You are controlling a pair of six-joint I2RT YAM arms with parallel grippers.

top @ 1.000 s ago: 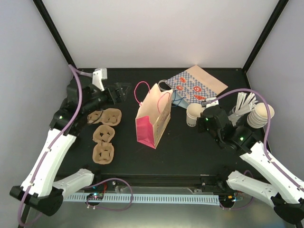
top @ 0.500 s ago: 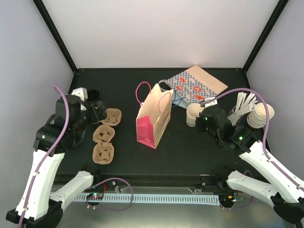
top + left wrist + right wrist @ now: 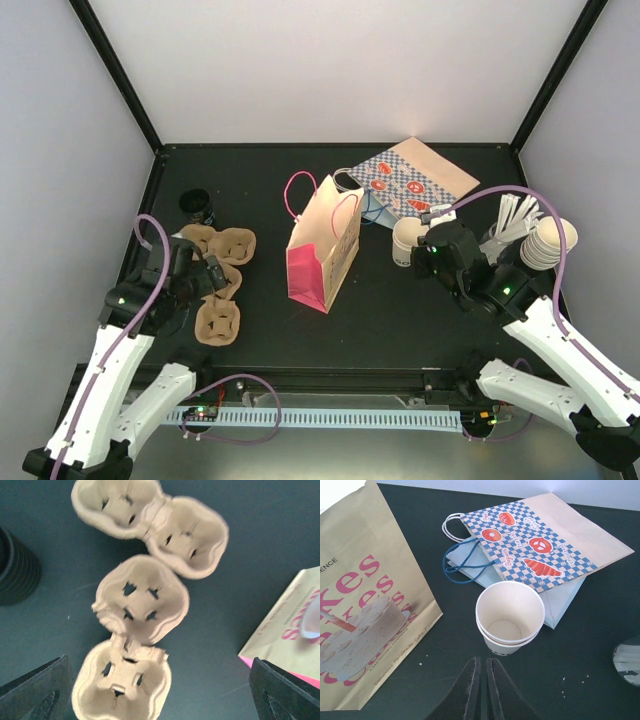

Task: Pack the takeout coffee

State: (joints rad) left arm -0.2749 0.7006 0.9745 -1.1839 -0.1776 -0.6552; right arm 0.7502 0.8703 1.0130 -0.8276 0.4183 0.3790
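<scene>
I see a black table (image 3: 400, 310), white walls (image 3: 340, 70), bag (image 3: 320, 250) mid-frame left of the cup (image 3: 509, 612), left gripper (image 3: 160, 685) splayed over trays (image 3: 142, 600), right gripper (image 3: 481, 665) clenched empty.

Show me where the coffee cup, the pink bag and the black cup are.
coffee cup (image 3: 510, 611): right wrist view, inside wall.
pink bag (image 3: 323, 240): top external view, cream front panel.
black cup (image 3: 17, 572): left wrist view, ribbed side.
</scene>
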